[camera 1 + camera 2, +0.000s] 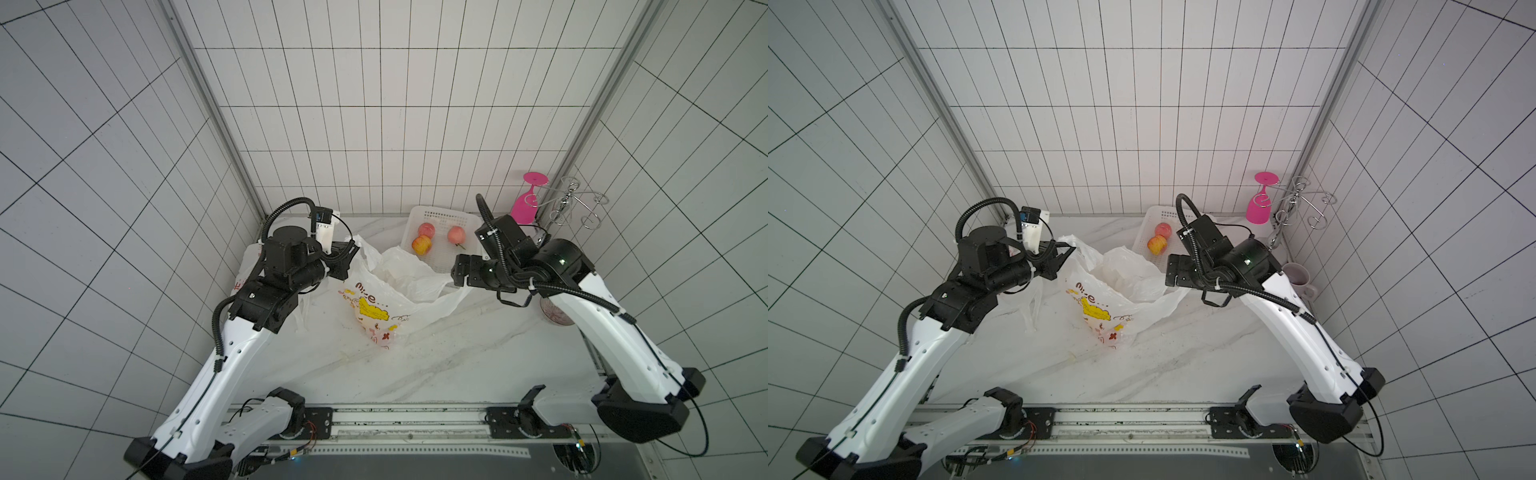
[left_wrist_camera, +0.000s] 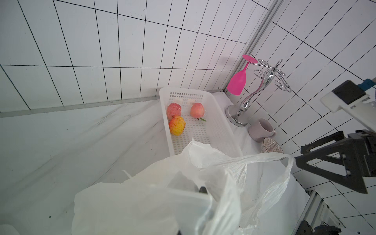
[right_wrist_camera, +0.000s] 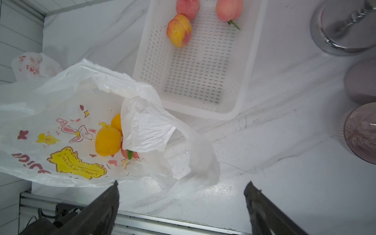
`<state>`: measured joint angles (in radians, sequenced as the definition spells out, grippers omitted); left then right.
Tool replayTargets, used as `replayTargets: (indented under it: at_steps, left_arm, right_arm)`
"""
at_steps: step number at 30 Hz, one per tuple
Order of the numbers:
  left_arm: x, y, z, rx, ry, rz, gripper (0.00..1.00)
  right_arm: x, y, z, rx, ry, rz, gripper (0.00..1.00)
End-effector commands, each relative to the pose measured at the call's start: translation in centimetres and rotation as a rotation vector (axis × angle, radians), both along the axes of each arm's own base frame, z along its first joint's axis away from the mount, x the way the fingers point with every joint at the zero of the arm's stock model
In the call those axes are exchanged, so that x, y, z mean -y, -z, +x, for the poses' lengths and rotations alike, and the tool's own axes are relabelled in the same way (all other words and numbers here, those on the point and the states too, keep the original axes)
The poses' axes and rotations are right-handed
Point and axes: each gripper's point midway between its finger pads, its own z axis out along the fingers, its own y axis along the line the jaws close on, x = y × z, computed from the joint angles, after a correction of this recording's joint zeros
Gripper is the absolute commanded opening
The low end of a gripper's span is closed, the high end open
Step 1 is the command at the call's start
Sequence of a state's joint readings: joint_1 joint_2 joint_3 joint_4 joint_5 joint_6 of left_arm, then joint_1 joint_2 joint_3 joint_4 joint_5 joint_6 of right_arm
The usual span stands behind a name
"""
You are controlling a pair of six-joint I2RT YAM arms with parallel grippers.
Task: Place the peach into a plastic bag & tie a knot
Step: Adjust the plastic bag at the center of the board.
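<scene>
Two yellow peaches (image 3: 107,141) lie inside the bag (image 1: 374,307) on the surface (image 1: 457,365). One rim is clenched in the left claw (image 1: 348,259). The right claw (image 3: 181,183) hangs released just beside the loose handle (image 3: 199,162), which it should probably pinch low before knotting. Beyond, spare peaches (image 1: 421,244) sit in the basket (image 1: 446,212).

White left arm (image 1: 232,357) and right arm (image 1: 623,332) angle inward. Left black gripper (image 1: 352,250): fingers closed on white printed plastic bag (image 1: 374,307). Right black gripper (image 3: 182,184): fingers spread wide, empty.

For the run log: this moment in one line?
left gripper jaws shut on plastic bag | right gripper jaws open, empty | three peaches in basket
</scene>
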<state>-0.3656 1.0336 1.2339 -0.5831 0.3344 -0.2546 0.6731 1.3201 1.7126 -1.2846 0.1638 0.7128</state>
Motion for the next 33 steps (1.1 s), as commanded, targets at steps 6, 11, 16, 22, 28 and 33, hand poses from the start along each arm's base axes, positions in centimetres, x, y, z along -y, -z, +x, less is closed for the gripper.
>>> replayTargets:
  at_steps: [6, 11, 16, 22, 28, 33]
  left_arm:
    - [0.4, -1.3, -0.3, 0.028, 0.009, -0.025, 0.00]
    - [0.4, -1.9, -0.6, 0.038, 0.012, -0.033, 0.00]
    - [-0.3, -3.0, -1.1, 0.036, -0.020, -0.045, 0.00]
    - [-2.0, -5.2, -2.0, 0.026, -0.106, -0.060, 0.00]
    - [-1.0, -6.2, -3.5, 0.012, -0.068, -0.132, 0.00]
    - [2.6, -5.4, -4.6, -0.003, 0.014, -0.155, 0.00]
  right_arm:
    - [-1.5, 4.5, 0.8, -0.103, 0.096, 0.100, 0.89]
    - [-3.9, 5.6, 2.5, -0.115, 0.081, 0.213, 0.71]
    - [-2.7, 2.2, 4.0, -0.002, 0.001, 0.103, 0.28]
    - [-1.6, -5.1, 3.5, 0.150, -0.172, 0.014, 0.13]
    - [0.5, -10.0, 3.5, 0.240, -0.181, 0.034, 0.12]
    - [2.3, -11.1, 4.6, 0.271, -0.138, 0.023, 0.12]
